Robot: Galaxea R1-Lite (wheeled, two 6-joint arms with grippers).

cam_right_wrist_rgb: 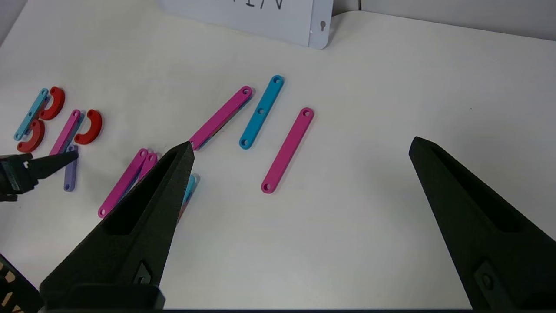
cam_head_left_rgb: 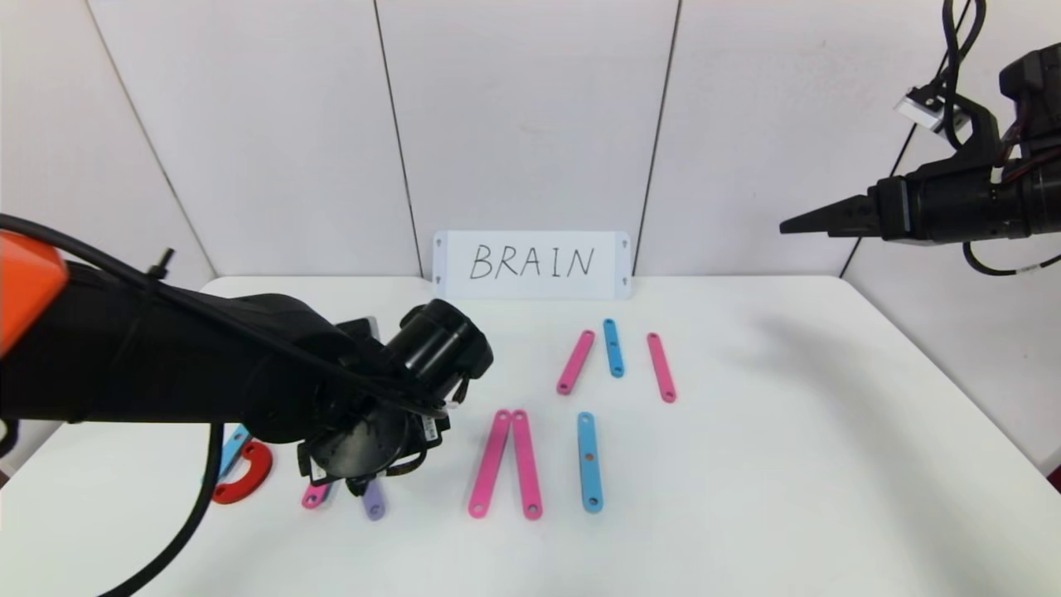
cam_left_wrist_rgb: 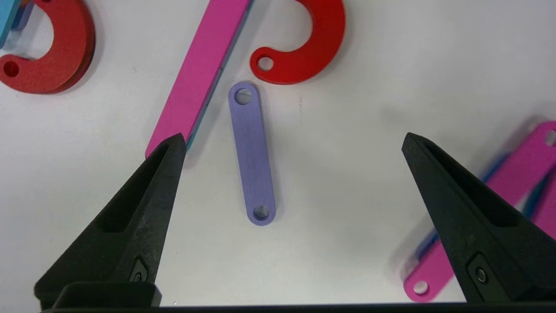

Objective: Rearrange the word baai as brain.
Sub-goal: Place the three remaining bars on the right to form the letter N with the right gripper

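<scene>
- Bright, even light from above; the white table (cam_head_left_rgb: 746, 497) shows no glare.
- Soft shadow beside the purple strip (cam_left_wrist_rgb: 252, 152).
- The pink strips (cam_left_wrist_rgb: 486, 208) right of it are smeared with blur.

The purple strip (cam_left_wrist_rgb: 252, 153) looks like matt plastic with a faint fine grain along its length, and the pink strip (cam_left_wrist_rgb: 200, 74) beside it and the red half-ring (cam_left_wrist_rgb: 310, 48) have the same dull, flat finish with clean-cut holes. The left gripper (cam_left_wrist_rgb: 293, 143) has jaws of black matt plastic, slightly rough and speckled. The tabletop (cam_left_wrist_rgb: 369, 87) is smooth, white and low-sheen, and the card (cam_head_left_rgb: 531, 264) looks like stiff, matt white sheet.
</scene>
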